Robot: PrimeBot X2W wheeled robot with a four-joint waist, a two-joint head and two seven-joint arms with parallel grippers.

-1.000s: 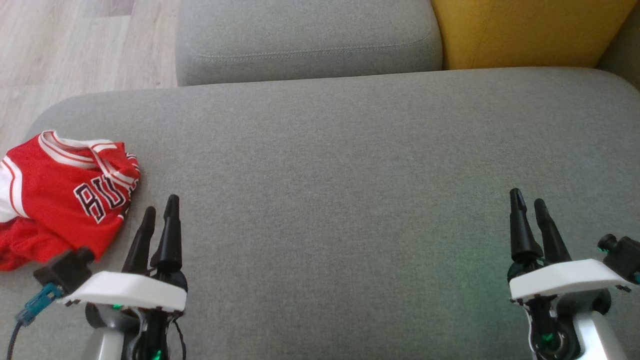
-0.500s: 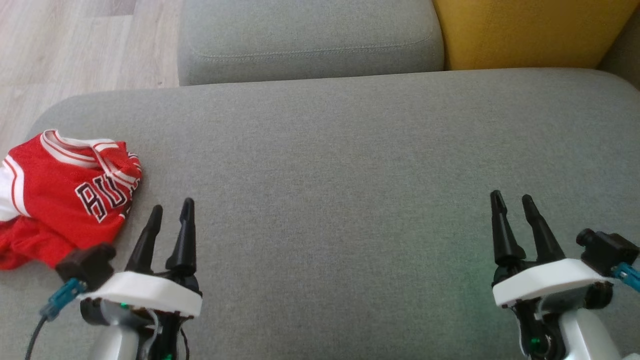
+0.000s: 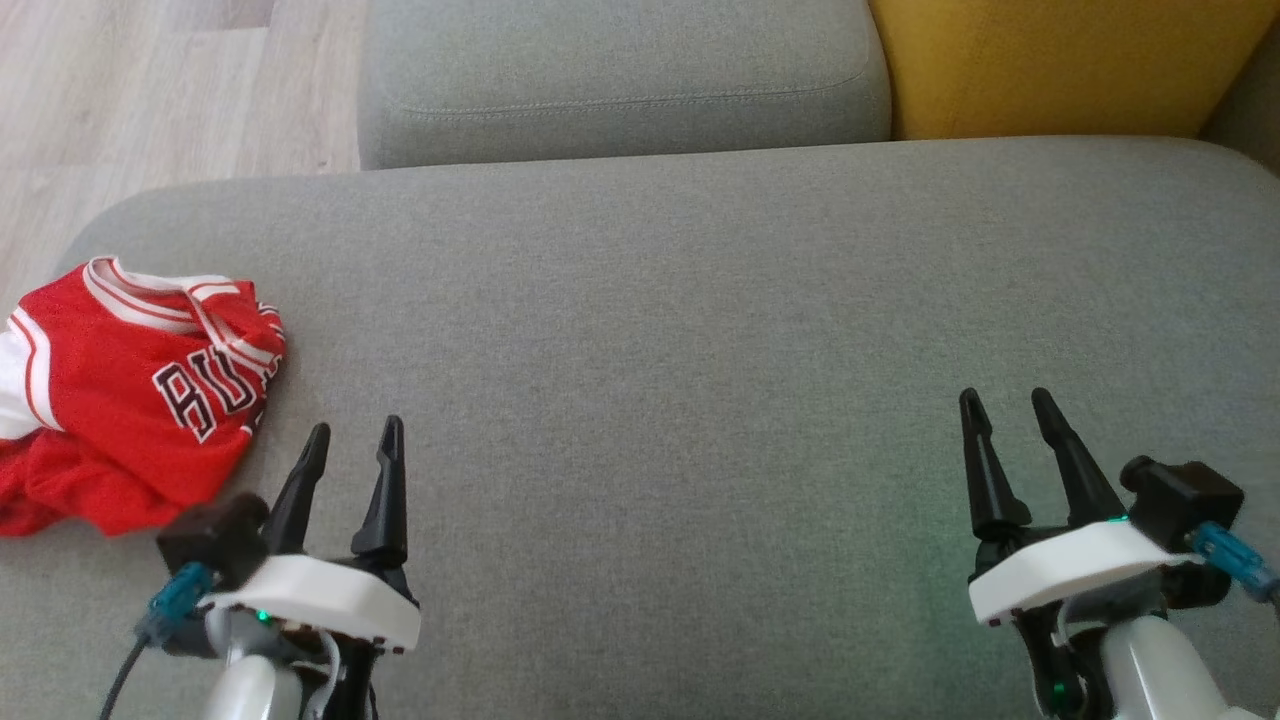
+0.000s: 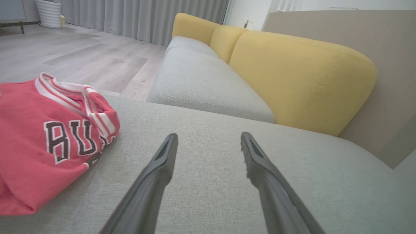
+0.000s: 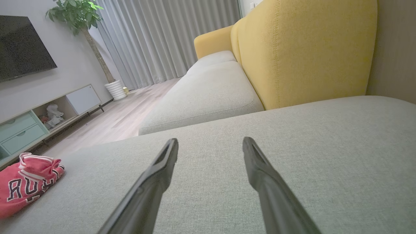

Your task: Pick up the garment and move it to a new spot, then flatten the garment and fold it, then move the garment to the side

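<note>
The garment is a red jersey with white trim and dark lettering, lying crumpled at the left edge of the grey sofa cushion. It shows large at the left of the left wrist view and small at the lower left of the right wrist view. My left gripper hovers open just right of the garment, apart from it, with nothing between its fingers. Far to the right, my right gripper is open and empty over bare cushion.
A second grey cushion and a yellow backrest lie beyond the seat. Wooden floor runs past the sofa's left edge. A TV stand and a potted plant stand across the room.
Both arms have drawn back toward the near edge and inward toward the middle, jaws staying open. The garment lies as before.
</note>
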